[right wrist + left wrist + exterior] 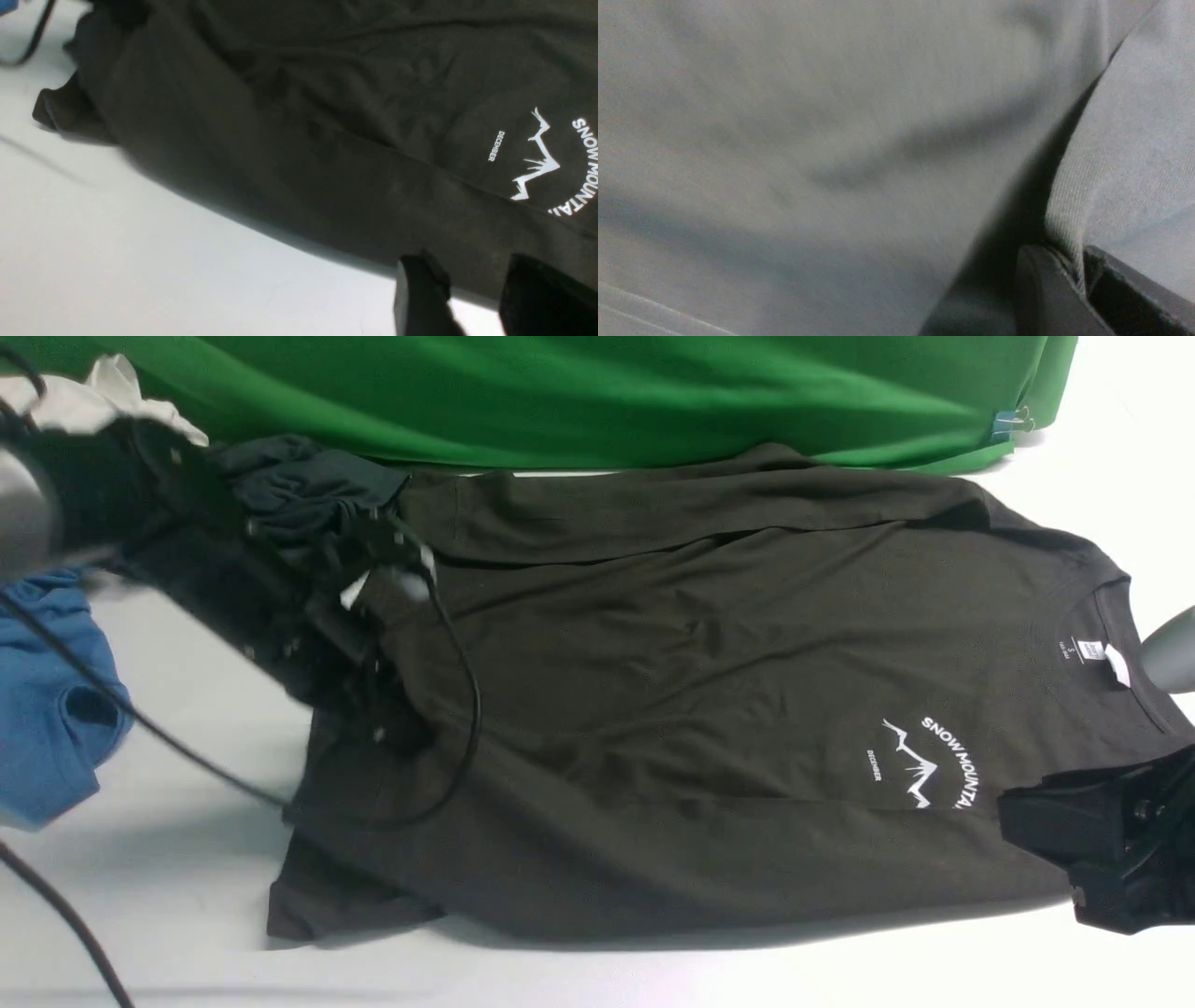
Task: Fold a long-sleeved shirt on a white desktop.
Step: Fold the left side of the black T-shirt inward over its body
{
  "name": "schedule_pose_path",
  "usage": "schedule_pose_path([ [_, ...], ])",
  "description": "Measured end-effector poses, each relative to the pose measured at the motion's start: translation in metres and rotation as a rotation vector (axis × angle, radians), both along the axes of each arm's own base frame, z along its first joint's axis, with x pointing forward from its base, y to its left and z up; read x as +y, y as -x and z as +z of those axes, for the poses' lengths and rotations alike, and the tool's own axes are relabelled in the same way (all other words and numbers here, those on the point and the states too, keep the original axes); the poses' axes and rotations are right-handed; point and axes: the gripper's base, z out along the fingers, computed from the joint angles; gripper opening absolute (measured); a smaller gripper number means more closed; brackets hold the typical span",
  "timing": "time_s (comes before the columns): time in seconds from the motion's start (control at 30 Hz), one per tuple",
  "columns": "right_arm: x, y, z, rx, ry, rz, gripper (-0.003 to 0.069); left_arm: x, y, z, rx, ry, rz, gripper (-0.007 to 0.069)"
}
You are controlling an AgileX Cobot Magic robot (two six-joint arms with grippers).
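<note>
The long-sleeved shirt (pixel 709 691) lies spread across the white desktop (pixel 187 896), collar to the right, with its white "SNOW MOUNTAIN" print (pixel 934 765) and neck tag (pixel 1117 665) facing up. My left gripper (pixel 387 723) is low over the shirt's left part, blurred in the front view. In the left wrist view it (pixel 1078 275) is shut on a ridge of the shirt's knit fabric (pixel 831 140). My right gripper (pixel 1092 831) sits at the shirt's near right edge, below the print. Its jaws (pixel 476 298) stand apart over the shirt's edge (pixel 280 116) and the desktop (pixel 140 256).
A blue garment (pixel 47 700) lies at the left edge, and a dark grey-teal garment (pixel 308 485) is bunched at the back left beside a white cloth (pixel 93 397). A green backdrop (pixel 607 392) runs along the back. My left arm's black cable (pixel 471 709) loops over the shirt.
</note>
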Motion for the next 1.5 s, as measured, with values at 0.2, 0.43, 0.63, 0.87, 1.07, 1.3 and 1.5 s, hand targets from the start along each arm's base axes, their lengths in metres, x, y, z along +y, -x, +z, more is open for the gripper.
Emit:
schedule_pose_path([
  [0.2,0.000,0.000,0.000,-0.004,-0.002,-0.001,0.0241,-0.001,-0.016,0.030,-0.093,0.009,-0.013,0.0042],
  [0.43,0.001,-0.001,0.002,-0.021,-0.011,-0.003,0.0241,0.003,-0.030,0.034,-0.231,-0.036,0.021,0.0042],
  [0.63,0.001,-0.004,0.004,-0.056,-0.030,-0.008,0.0241,0.004,-0.043,0.037,-0.365,-0.055,0.096,0.0042],
  [0.87,0.002,-0.006,0.007,-0.092,-0.049,-0.013,0.0241,0.003,-0.056,0.009,-0.336,-0.040,0.139,0.0050],
  [1.07,0.002,-0.006,0.007,-0.094,-0.050,-0.014,0.0241,0.005,-0.059,-0.011,-0.288,-0.073,0.138,0.0156],
  [1.3,0.002,-0.006,0.008,-0.099,-0.052,-0.014,0.0241,0.015,-0.072,-0.004,-0.251,0.014,0.636,0.0482],
  [1.5,0.007,-0.015,0.003,-0.093,-0.050,-0.020,0.0241,0.023,-0.090,0.015,-0.235,0.136,0.943,0.0677],
])
